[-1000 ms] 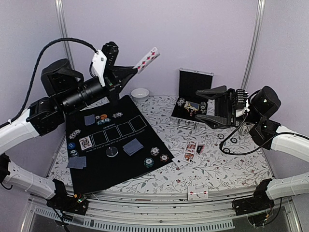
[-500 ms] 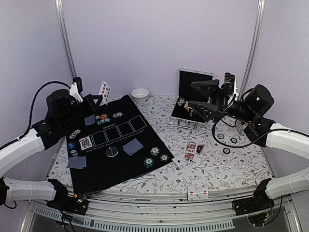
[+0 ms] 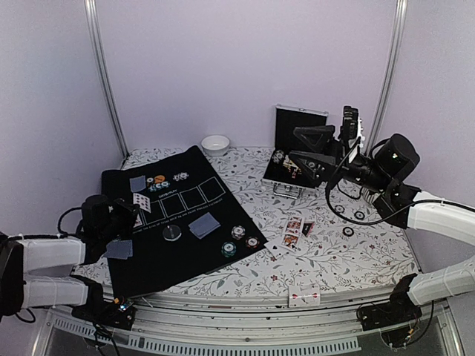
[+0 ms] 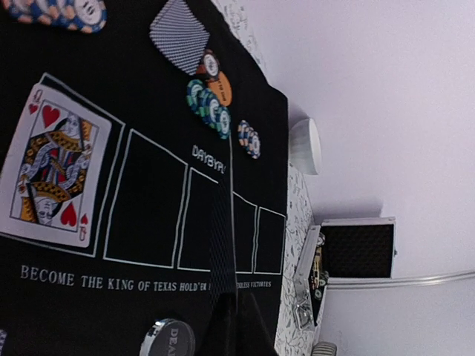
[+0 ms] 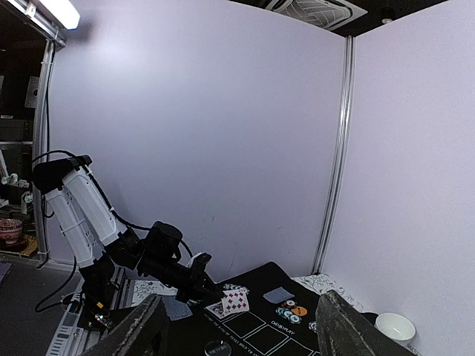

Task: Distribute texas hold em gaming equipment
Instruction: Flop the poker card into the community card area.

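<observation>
Left gripper [image 3: 136, 208]: jaws clamped on a red-pipped playing card [image 3: 142, 202], face showing. It has dropped from above the mat's far corner to just over the black mat [image 3: 185, 256], beside the row of outlined boxes.
Right gripper [image 3: 306, 153]: fingers spread wide, nothing between them, hovering above the open case [image 3: 286, 187], barely shifted.
Queen of hearts [image 4: 52, 167]: in the first box.
Chips [image 3: 237, 233], grey button [image 3: 172, 233]: on the mat.

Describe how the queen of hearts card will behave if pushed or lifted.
The queen of hearts lies flat on the black mat, so pinching its edge is likely hard. It looks thin, probably light and bendy. Pushed, it should slide, not roll.
</observation>
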